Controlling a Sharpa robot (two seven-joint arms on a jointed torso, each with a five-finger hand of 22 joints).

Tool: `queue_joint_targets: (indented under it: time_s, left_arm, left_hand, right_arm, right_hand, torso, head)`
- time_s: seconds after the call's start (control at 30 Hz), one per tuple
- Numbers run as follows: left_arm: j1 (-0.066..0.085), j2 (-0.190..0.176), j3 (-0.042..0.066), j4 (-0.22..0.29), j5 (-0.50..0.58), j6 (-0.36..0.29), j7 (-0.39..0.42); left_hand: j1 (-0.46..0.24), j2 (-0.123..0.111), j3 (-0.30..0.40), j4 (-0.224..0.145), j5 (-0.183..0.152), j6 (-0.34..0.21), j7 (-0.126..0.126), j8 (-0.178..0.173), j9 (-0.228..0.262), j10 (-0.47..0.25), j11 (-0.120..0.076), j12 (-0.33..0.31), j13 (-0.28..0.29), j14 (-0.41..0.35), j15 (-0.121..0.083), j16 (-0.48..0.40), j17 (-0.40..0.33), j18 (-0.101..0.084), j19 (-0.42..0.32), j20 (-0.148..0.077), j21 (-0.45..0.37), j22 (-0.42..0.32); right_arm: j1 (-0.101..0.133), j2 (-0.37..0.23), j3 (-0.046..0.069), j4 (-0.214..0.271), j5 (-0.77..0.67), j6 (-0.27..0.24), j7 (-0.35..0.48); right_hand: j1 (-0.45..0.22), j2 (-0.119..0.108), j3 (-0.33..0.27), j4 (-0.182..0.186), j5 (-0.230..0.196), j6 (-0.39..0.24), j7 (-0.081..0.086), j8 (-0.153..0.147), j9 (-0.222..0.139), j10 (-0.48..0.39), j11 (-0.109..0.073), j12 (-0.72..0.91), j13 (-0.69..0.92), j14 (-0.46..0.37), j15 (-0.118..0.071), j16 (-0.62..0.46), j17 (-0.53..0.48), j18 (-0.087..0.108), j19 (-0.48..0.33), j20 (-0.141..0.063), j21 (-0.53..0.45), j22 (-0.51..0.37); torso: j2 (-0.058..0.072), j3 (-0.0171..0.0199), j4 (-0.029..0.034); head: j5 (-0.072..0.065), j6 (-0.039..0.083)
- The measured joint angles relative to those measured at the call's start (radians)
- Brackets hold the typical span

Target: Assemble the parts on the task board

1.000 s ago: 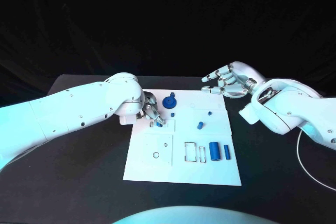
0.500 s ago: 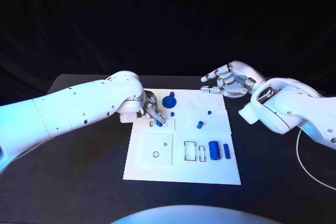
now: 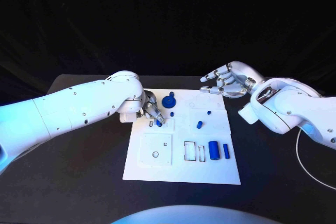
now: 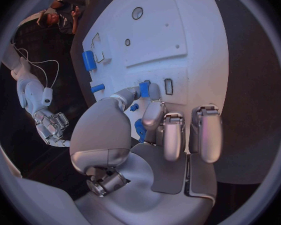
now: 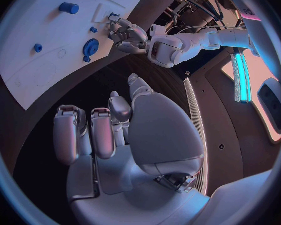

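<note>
The left hand (image 3: pixel 153 112) rests over the task board (image 3: pixel 210 173) near its left edge toward the far end, pinching a small blue part (image 4: pixel 144 89) between thumb and a fingertip just above the board's surface. The right hand (image 3: pixel 225 81) hovers over the board's far right corner with its fingers apart and holding nothing. A blue round part (image 3: pixel 169 102) sits near the far edge, and two blue cylinders (image 3: pixel 214 150) lie side by side toward the right edge.
</note>
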Motion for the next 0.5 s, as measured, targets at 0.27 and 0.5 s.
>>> queue_joint_targets:
  time_s: [0.27, 0.5]
  left_arm:
    - [-0.001, 0.003, -0.001, -0.006, -0.009, 0.001, 0.0]
    - [-0.001, 0.005, -0.001, -0.008, -0.015, 0.004, 0.0]
  left_hand:
    - [-0.019, 0.006, -0.036, 0.019, 0.0, 0.009, -0.006, -0.004, -0.001, 0.003, -0.004, 0.007, 0.007, 0.004, -0.004, 0.0, 0.0, 0.0, -0.004, -0.004, 0.004, 0.0]
    - [-0.026, 0.013, -0.052, 0.027, 0.0, 0.014, -0.004, -0.005, -0.002, 0.006, -0.001, 0.01, 0.013, 0.002, -0.006, 0.0, 0.0, 0.0, -0.004, -0.004, 0.008, 0.0]
  right_arm:
    - [0.0, -0.001, 0.0, 0.002, 0.0, 0.0, 0.0]
    - [0.0, -0.002, 0.0, 0.004, 0.0, 0.001, 0.001]
  right_hand:
    - [0.0, 0.0, 0.0, 0.0, 0.0, 0.0, 0.0, 0.0, 0.0, 0.0, 0.0, 0.0, 0.0, 0.0, 0.0, -0.002, 0.0, 0.0, 0.0, 0.0, 0.0, 0.0]
    - [0.0, 0.0, 0.0, 0.0, 0.0, 0.0, 0.0, 0.0, 0.0, 0.0, 0.0, 0.0, 0.0, 0.0, 0.0, -0.004, 0.0, 0.0, -0.004, -0.004, 0.0, -0.001]
  torso:
    - [0.0, -0.0005, -0.0002]
    - [0.0, -0.0006, -0.0003]
  head:
    - [0.0, 0.001]
    - [0.0, 0.001]
